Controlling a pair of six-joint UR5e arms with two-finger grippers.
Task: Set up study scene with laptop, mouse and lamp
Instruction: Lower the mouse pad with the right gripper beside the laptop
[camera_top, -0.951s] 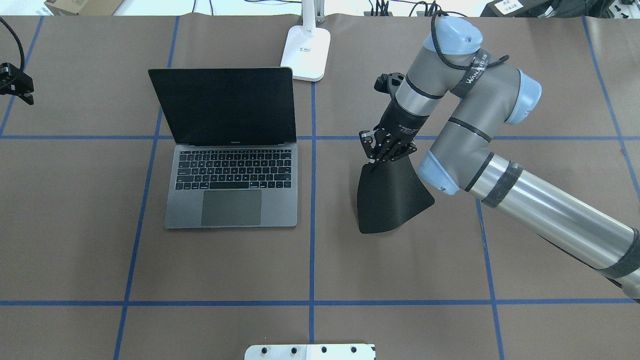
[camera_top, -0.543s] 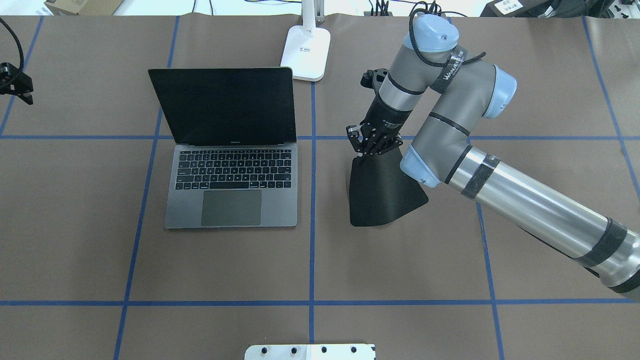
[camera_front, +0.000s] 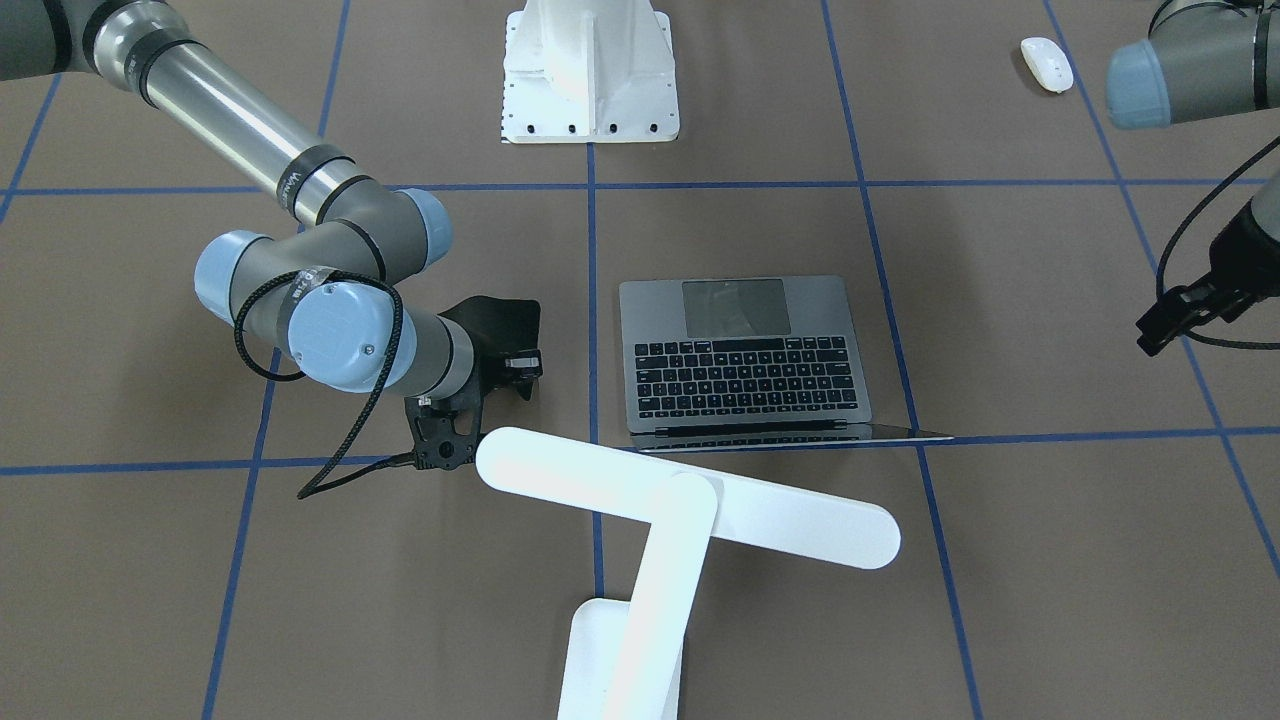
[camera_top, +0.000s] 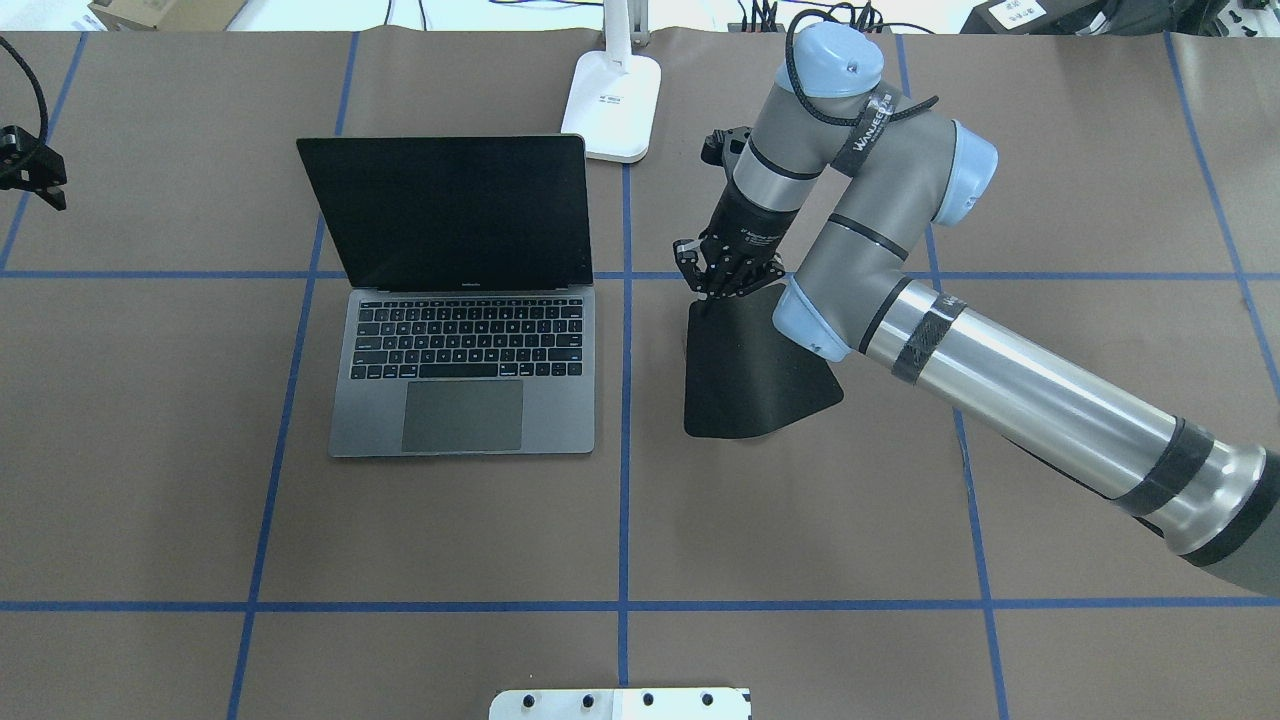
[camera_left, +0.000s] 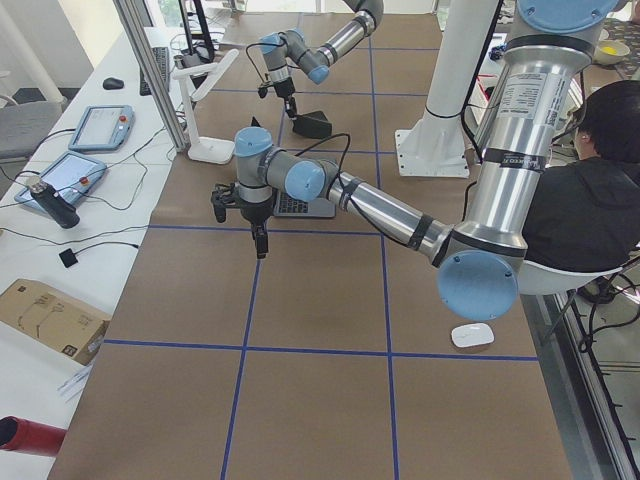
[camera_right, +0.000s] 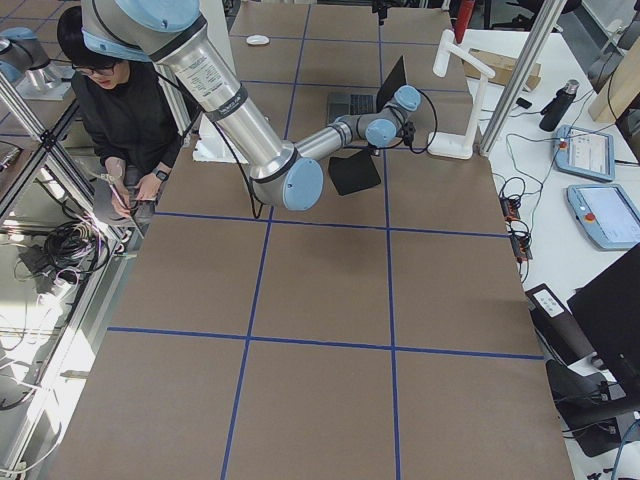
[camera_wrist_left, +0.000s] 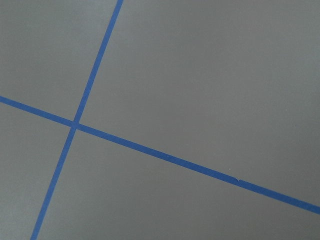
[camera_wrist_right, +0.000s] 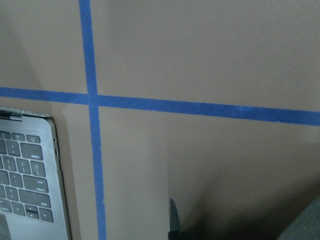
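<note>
Right gripper (camera_top: 712, 298), apparently pinching black mat (camera_top: 745, 385), shifted across blue-taped brown table (camera_top: 800, 520).

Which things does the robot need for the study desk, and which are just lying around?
For the job: laptop, mouse, lamp; probably also the mat, gripped by the right gripper.

Just lying about: box, bottle.
</note>
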